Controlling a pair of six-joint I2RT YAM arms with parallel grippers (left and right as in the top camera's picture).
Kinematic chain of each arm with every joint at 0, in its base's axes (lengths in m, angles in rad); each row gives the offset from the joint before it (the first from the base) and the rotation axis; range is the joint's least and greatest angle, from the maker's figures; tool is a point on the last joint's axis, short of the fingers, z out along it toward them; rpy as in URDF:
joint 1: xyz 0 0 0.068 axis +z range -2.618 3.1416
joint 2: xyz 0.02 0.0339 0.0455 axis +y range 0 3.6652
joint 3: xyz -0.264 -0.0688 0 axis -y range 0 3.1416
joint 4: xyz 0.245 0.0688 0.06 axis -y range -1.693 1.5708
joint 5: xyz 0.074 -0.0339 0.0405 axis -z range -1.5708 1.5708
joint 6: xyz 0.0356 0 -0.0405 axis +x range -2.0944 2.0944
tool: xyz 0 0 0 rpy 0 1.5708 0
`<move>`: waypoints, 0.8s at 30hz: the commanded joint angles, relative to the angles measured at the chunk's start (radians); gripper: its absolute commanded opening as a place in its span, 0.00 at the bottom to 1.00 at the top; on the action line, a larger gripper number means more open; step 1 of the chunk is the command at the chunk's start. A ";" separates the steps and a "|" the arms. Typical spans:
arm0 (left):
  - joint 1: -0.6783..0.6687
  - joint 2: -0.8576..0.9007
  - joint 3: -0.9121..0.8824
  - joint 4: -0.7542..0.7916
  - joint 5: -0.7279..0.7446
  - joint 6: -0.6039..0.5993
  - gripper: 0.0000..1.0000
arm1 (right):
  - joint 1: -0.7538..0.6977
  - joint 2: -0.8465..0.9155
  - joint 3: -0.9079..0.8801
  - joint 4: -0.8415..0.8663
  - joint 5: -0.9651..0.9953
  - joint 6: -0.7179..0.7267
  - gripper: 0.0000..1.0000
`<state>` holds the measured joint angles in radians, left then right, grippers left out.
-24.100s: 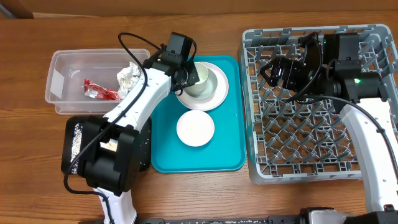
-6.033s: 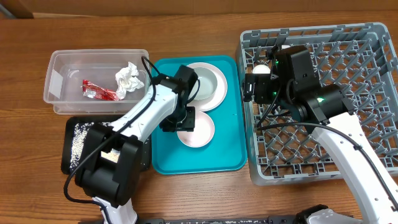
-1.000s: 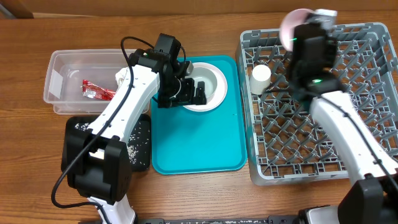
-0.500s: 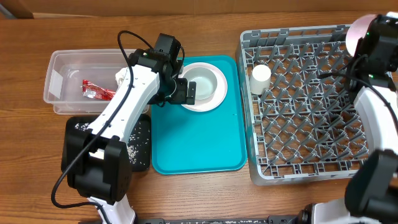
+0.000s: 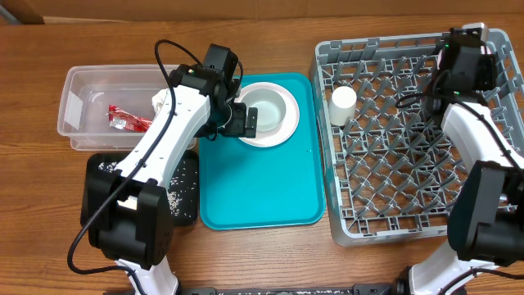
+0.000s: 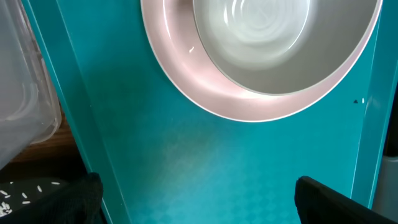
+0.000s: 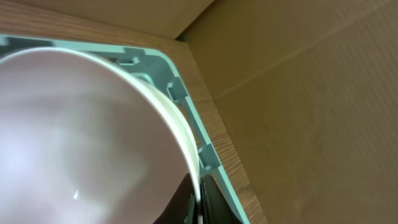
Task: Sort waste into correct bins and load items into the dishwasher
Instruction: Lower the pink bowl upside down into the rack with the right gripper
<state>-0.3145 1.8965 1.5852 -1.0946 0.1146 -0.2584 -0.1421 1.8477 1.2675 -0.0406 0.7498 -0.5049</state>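
The bowl looks glossy, the teal tray smooth plastic, the table matt wood.

A wooden table boxed in by plain cardboard

We see a wooden table of warm mid-brown, its grain running left to right across the whole overhead view and its surface showing only faint, soft-edged shadows under even light. Along the far edge we make out a paler brown band, and in the top left corner a small dark shape juts in. At the near edge a dark bar runs along the bottom. From the right wrist view we find flat cardboard panels rising directly from the tabletop and meeting at a corner seam; no window, floor or lamp shows anywhere.
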 commanded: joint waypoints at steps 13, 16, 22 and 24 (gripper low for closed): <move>-0.006 -0.010 0.020 0.000 -0.014 0.012 1.00 | 0.112 0.010 -0.012 -0.191 -0.045 -0.019 0.04; -0.006 -0.010 0.020 0.000 -0.014 0.012 1.00 | 0.130 0.010 -0.012 -0.222 -0.044 -0.019 0.04; -0.006 -0.010 0.020 0.000 -0.014 0.012 1.00 | 0.158 0.010 -0.012 -0.322 -0.044 -0.019 0.09; -0.006 -0.010 0.020 0.000 -0.013 0.012 1.00 | 0.167 0.010 -0.012 -0.366 -0.044 -0.019 0.29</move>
<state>-0.3145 1.8965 1.5852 -1.0950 0.1146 -0.2584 0.0010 1.8206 1.2839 -0.3721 0.7914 -0.5056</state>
